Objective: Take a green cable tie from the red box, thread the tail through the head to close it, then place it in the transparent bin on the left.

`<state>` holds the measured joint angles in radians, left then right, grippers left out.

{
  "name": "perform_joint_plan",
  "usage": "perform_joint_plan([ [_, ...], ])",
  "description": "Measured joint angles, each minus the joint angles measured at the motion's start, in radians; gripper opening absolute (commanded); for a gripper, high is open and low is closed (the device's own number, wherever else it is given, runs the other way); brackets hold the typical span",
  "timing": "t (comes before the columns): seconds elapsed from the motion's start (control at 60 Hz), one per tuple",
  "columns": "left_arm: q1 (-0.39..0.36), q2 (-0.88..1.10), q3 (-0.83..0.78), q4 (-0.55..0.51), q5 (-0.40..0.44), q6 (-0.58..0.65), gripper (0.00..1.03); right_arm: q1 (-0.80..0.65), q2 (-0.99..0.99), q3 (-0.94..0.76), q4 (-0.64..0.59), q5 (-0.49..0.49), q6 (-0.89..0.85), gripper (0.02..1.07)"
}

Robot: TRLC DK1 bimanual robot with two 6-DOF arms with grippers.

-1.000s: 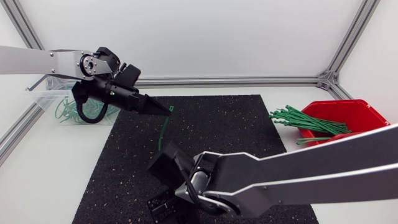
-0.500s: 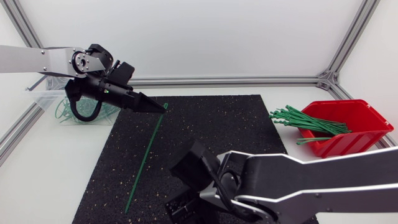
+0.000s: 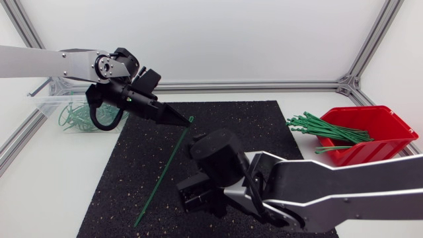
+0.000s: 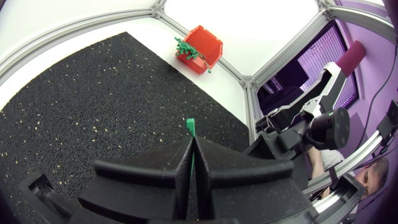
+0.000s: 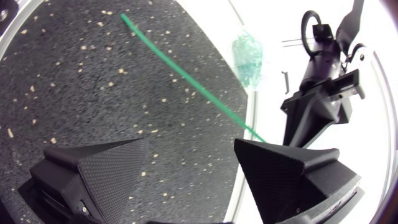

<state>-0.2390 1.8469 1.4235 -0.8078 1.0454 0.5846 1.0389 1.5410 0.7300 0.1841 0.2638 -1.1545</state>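
Left jaws closed on green cable tie (image 3: 170,158), gripped stretch hidden, right jaws gaping, empty

Black rubber mat (image 3: 251,125), grainy with small pale flecks, lies flat on the middle of the white bench (image 3: 56,192), its back edge near the back frame rail (image 3: 264,85) and its front running out at the head view's lower edge. Bare white bench shows on both sides of the mat and in a thin strip behind it. Aluminium rails edge the bench along the back and the left side (image 3: 16,142), with a corner bracket (image 3: 348,82) at the back right; both wrist views show the same flecked mat surface.
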Motion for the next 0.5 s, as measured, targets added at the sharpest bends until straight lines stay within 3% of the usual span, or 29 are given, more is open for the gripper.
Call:
perform_joint_plan([
  [0.15, -0.014, 0.027, 0.023, -0.006, 0.0, 0.0, 0.03, 0.001, 0.043, -0.038, 0.247, 0.008, -0.109, 1.02],
  [0.333, -0.028, 0.08, 0.055, -0.021, 0.0, 0.0, 0.03, 0.018, 0.174, -0.039, 0.368, 0.022, -0.206, 1.02],
  [0.5, -0.028, 0.085, 0.061, -0.034, 0.001, 0.0, 0.03, 0.036, 0.286, -0.039, 0.505, 0.041, -0.294, 0.92],
])
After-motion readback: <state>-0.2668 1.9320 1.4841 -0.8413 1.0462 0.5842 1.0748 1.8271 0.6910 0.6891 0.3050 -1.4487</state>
